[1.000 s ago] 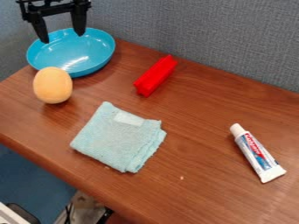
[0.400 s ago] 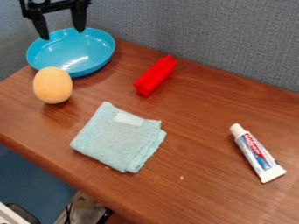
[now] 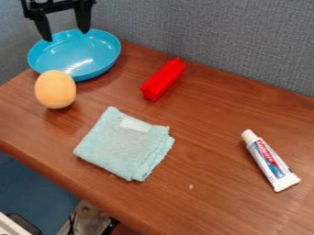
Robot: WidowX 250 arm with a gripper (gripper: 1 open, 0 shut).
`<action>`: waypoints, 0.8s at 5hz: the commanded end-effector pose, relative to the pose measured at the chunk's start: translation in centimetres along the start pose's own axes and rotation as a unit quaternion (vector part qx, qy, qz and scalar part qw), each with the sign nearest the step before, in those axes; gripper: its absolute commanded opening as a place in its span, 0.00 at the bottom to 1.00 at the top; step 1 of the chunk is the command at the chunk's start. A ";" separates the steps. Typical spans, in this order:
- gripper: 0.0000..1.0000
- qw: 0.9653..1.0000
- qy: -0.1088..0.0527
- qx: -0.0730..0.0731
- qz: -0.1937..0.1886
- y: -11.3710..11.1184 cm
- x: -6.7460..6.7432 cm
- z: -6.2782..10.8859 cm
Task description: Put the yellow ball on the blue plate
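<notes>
Black two-fingered gripper (image 3: 64, 22) cut off by top edge, jaws spread, empty, above glossy round blue plate (image 3: 76, 55). Matte yellow-orange egg-shaped ball (image 3: 54, 89) just beside it on wooden table (image 3: 208, 128).

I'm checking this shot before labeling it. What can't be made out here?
- Gripper: the top edge of the camera view cuts off the arm above it.
- Blue plate: its far rim sits behind the fingers.
- Toothpaste tube: print too small to read.
- Yellow ball: underside hidden.
</notes>
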State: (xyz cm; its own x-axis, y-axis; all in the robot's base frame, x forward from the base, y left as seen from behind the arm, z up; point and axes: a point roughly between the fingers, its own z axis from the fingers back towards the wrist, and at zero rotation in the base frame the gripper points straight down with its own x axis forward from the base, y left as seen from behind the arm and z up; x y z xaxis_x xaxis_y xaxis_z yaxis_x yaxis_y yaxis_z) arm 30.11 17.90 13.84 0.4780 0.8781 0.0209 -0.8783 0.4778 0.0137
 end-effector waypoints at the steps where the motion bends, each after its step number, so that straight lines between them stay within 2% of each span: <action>1: 1.00 0.999 -0.043 -0.021 0.007 0.5 0.7 2.7; 4: 1.00 0.999 -0.049 -0.018 0.001 0.2 1.2 2.2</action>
State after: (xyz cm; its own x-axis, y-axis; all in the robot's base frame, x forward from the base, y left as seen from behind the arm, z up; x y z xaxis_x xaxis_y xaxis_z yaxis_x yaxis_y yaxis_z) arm 30.45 18.28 13.86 0.4824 0.8744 0.0525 -0.8757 0.4828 0.0068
